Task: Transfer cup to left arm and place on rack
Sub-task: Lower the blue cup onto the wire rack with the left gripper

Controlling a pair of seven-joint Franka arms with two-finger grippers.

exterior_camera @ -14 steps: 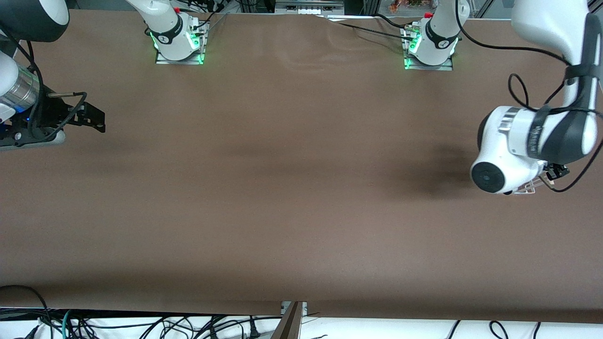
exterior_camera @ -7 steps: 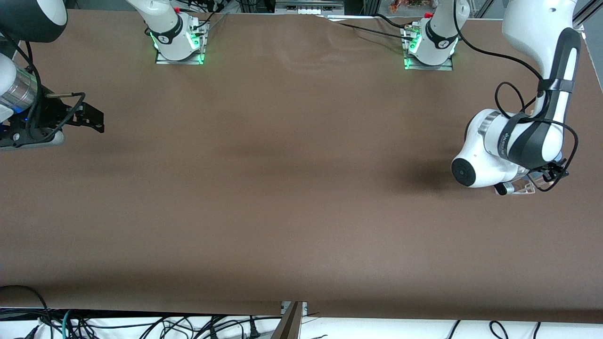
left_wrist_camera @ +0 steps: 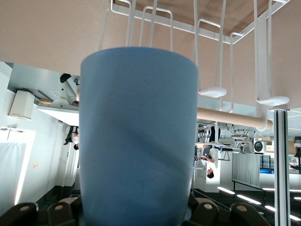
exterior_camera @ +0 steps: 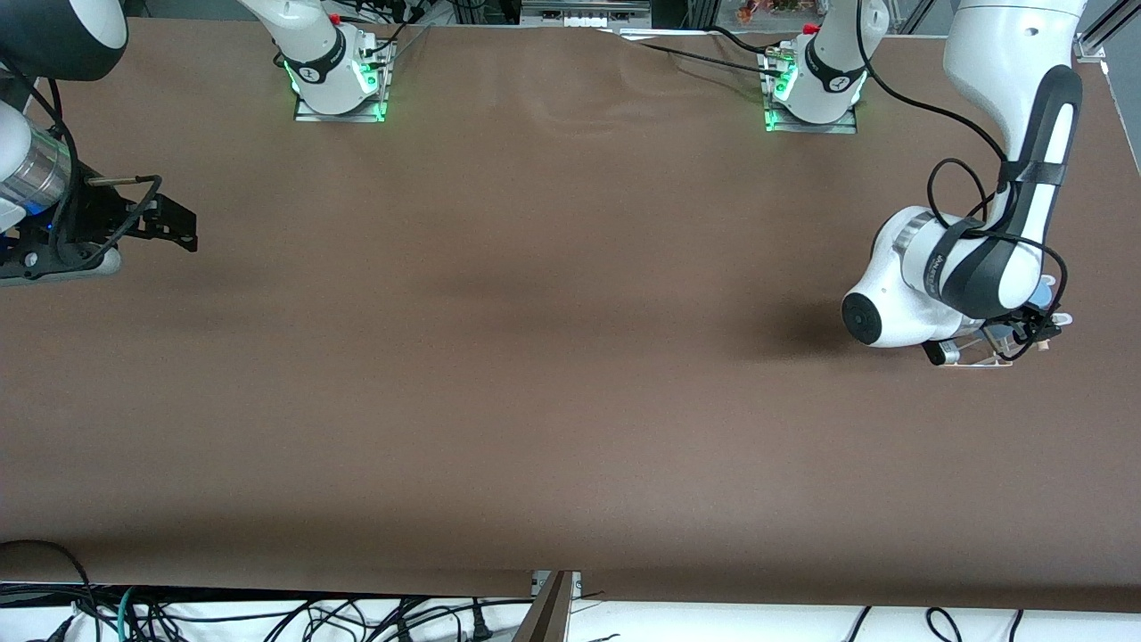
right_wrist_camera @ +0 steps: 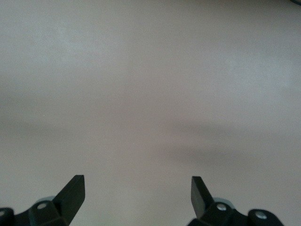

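The cup point(left_wrist_camera: 138, 136), a light-blue tumbler, sits clamped at its base in the left gripper point(left_wrist_camera: 136, 219), black fingers pressed to either side of the wall. It fills the middle of the left wrist view, with its other end pointing at the rack.

The brown table point(exterior_camera: 535, 357) runs the width of the front view. At about three o'clock on it, toward the left arm's end, the left arm point(exterior_camera: 945, 285) bends down over the white wire rack point(exterior_camera: 976, 361), and a sliver of blue shows at the wrist. Since half a second ago, this arm's wrist has swung a little toward the table's middle. That blue edge now stands clearer than it did a second ago.

The right arm point(exterior_camera: 36, 169) waits at about nine o'clock, unchanged across the frames. The right gripper point(right_wrist_camera: 138, 188) hangs over bare table with its fingers spread wide and nothing between them.

In the left wrist view the rack's upright loops rise just past the cup. Its white hooks point(left_wrist_camera: 214, 92) and pale wooden dowel point(left_wrist_camera: 225, 117) lie at about three o'clock of the cup. Whether cup and rack touch cannot be told.

Lettering on the left arm's dark band point(exterior_camera: 936, 263) is too small to read.
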